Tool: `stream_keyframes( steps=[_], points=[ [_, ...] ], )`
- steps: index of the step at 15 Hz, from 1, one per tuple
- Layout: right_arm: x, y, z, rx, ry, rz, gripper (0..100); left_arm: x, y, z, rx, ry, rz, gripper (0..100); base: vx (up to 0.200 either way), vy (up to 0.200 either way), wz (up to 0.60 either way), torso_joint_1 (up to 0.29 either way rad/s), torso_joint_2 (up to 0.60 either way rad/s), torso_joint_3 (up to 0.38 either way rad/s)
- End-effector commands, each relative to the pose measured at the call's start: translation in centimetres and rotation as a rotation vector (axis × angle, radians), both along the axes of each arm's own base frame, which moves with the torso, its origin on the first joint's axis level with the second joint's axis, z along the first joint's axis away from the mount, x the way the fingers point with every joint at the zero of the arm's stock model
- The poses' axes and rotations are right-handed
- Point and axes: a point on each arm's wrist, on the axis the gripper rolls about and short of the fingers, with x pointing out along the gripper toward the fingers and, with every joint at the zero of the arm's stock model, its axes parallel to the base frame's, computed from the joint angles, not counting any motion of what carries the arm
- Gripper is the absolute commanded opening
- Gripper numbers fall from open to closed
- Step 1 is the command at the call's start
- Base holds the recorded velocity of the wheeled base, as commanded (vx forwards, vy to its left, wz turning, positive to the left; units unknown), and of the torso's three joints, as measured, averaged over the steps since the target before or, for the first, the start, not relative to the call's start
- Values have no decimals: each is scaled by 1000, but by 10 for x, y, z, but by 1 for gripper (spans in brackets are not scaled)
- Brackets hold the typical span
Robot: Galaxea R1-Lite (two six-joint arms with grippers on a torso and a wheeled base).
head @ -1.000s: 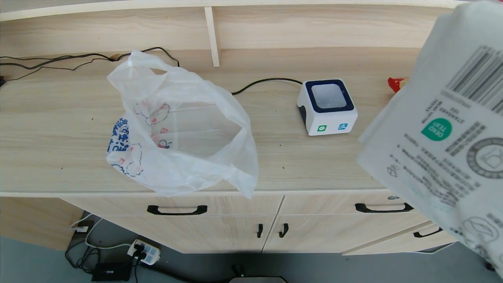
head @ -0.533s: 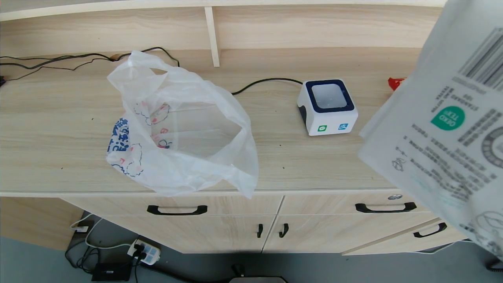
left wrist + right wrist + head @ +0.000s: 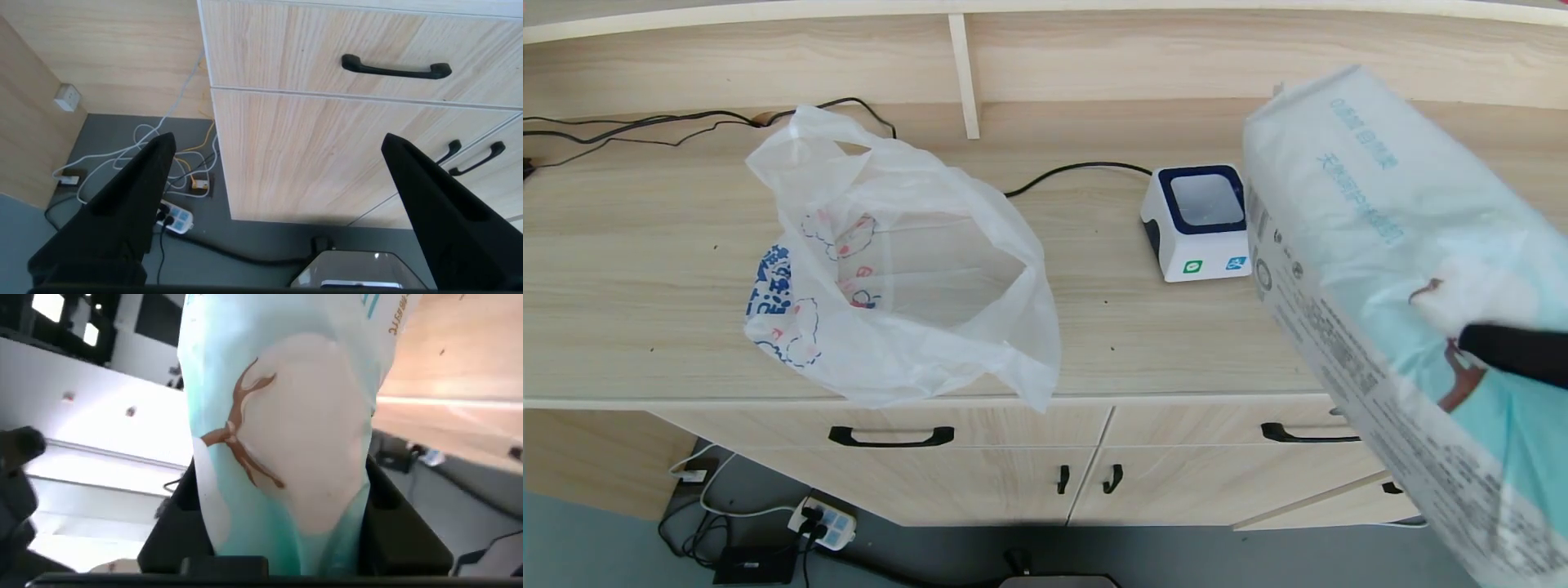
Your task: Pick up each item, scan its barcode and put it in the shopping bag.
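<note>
**Right claw holding soft pack up beside scanner; bag lying open**

The shopping bag (image 3: pixel 890 269) is lying on the counter (image 3: pixel 645 245) well to the left of the scanner (image 3: pixel 1201 222). Its mouth is gaping upward and to the right, and the wood grain is showing through the thin film. Red and blue print is showing on its left side.

The pack (image 3: pixel 1372 212), white and pale teal, is hanging in the air just right of the scanner and nearer the camera. It is tilting, with its top end covering the scanner's right edge in the head view. The right claw (image 3: pixel 286 514) is clamping the pack, one black finger (image 3: pixel 176 523) pressing on each side. One finger is also crossing the pack's face in the head view.

The left claw (image 3: pixel 278 212) is sitting low, below the scanner's counter and in front of a drawer handle (image 3: pixel 396 67). Its jaws are spread wide and gripping nothing.

A black cable (image 3: pixel 1070 170) is running from the scanner's back toward the left. More cables (image 3: pixel 645 131) are lying far left of the scanner along the back of the counter. A power strip (image 3: pixel 829 523) is lying on the floor below.
</note>
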Motion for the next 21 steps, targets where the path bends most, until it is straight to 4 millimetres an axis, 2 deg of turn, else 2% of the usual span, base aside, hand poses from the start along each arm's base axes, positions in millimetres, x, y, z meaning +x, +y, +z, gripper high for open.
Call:
stream_keyframes(
  steps=[1, 2, 3, 6, 9, 14, 18, 21],
  points=[
    [49, 2, 41, -200, -97, -315, 0, 0, 0, 0, 0, 1, 0, 100, 0, 0, 0, 0, 0, 0],
    [57, 3, 41, -239, -108, -377, 0, 0, 0, 0, 0, 1, 0, 100, 0, 0, 0, 0, 0, 0],
    [73, 7, 38, -358, -152, -469, 0, 0, 0, 0, 1, 1, 0, 100, 0, 0, 0, 0, 0, 0],
    [90, 19, 20, -595, -274, -402, 0, 0, 0, 0, 1, 1, 0, 100, 0, 0, 0, 0, 0, 0],
    [110, 24, 16, -682, -332, -428, 0, 0, 0, 0, 3, 1, 0, 100, 0, 0, 0, 0, 0, 0],
    [115, 22, -1, -781, -327, -427, 0, 0, 0, 0, 3, 1, 0, 100, 0, 0, 0, 0, 0, 0],
    [115, 19, 1, -777, -332, -456, 0, 0, 0, 0, 1, 1, 0, 100, 0, 0, 0, 0, 0, 0],
    [112, 20, 17, -776, -425, -471, 0, 0, 0, 0, 0, 1, 0, 100, 0, 0, 0, 0, 0, 0]
  ],
)
